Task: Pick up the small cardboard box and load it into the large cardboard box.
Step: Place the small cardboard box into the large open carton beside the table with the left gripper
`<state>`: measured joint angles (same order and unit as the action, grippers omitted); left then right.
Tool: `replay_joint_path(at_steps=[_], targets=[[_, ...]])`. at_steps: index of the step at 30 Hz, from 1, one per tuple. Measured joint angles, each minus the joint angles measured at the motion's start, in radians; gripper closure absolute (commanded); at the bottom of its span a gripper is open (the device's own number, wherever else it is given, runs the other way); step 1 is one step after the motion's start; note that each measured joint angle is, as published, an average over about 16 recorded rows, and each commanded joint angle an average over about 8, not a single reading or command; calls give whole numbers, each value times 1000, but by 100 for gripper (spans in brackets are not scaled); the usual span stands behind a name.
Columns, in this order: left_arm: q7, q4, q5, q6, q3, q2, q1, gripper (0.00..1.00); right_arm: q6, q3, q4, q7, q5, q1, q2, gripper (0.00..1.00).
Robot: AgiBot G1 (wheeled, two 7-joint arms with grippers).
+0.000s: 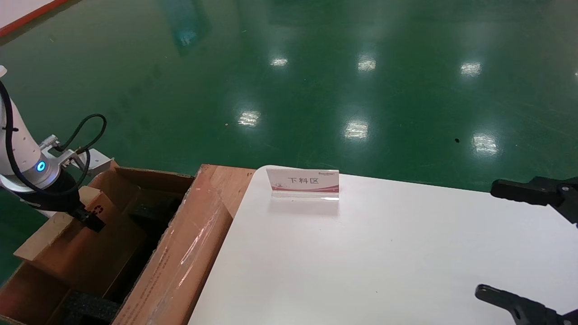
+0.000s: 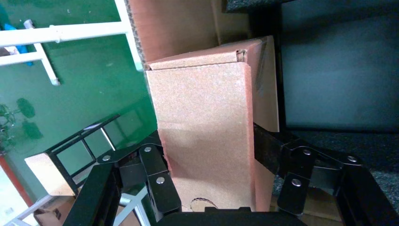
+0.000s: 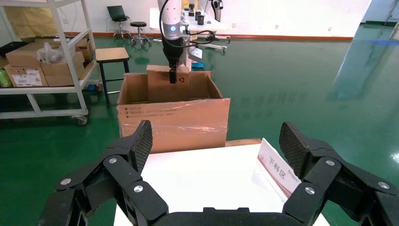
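The small cardboard box (image 1: 86, 257), reddish-brown with a black recycling symbol, stands tilted on edge inside the large cardboard box (image 1: 180, 257), over black foam (image 1: 88, 307). My left gripper (image 1: 88, 219) is shut on its upper edge. The left wrist view shows the small cardboard box (image 2: 207, 117) pinched between both fingers (image 2: 157, 157), with dark foam (image 2: 339, 84) beside it. My right gripper (image 1: 487, 239) hangs open over the white table's right side, nothing in it. The right wrist view shows that gripper (image 3: 217, 141) open, and farther off the large cardboard box (image 3: 174, 117) with the small cardboard box (image 3: 160, 84) in it.
A white table (image 1: 384, 271) stands right of the carton, with a small upright sign (image 1: 303, 183) near its far edge. Glossy green floor lies beyond. A shelf cart with boxes (image 3: 42, 61) and a stool (image 3: 112, 55) stand behind the carton.
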<state>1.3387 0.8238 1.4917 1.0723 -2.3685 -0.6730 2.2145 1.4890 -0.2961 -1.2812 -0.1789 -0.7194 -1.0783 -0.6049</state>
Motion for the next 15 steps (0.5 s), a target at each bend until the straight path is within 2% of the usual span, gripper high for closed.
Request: replay_joint_path(at_steps=[15], targets=[[-1, 2, 5, 1, -2, 1, 4, 0, 0, 0, 0, 0, 0, 0, 0, 0]])
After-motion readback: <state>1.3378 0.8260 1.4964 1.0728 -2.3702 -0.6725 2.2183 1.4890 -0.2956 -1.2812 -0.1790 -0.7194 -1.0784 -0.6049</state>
